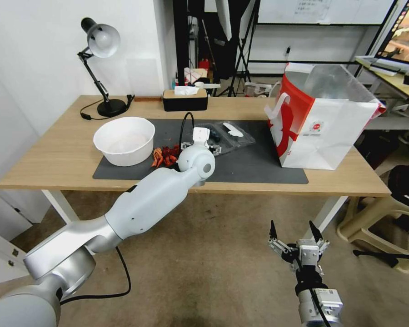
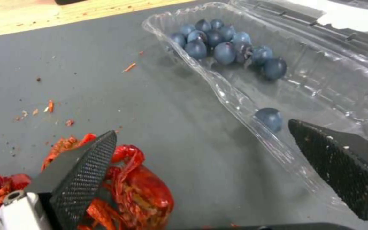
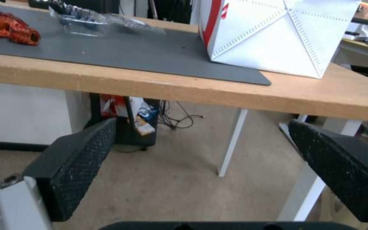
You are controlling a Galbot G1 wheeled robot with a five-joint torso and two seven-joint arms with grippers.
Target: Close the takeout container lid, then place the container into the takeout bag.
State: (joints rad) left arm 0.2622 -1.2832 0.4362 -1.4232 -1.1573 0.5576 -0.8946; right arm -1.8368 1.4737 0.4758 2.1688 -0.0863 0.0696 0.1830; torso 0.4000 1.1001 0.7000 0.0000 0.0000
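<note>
The left wrist view shows the blueberries inside the open container, lying on the mat mid-worktop. From the head, the lid lies flat at the container's 3 o'clock, the bag farther that way. The left hand hovers wide open, empty, beside red scraps. The right hand hangs open, empty, below the worktop.

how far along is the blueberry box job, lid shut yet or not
Nothing is finished. The small clear plastic clamshell container of blueberries lies open on the dark mat, its clear flat lid folded back. In hand: the left gripper hovers open at the tray's near edge. Left: closing the lid, then loading the large white-and-red paper bag. The right gripper waits open below the table.
</note>
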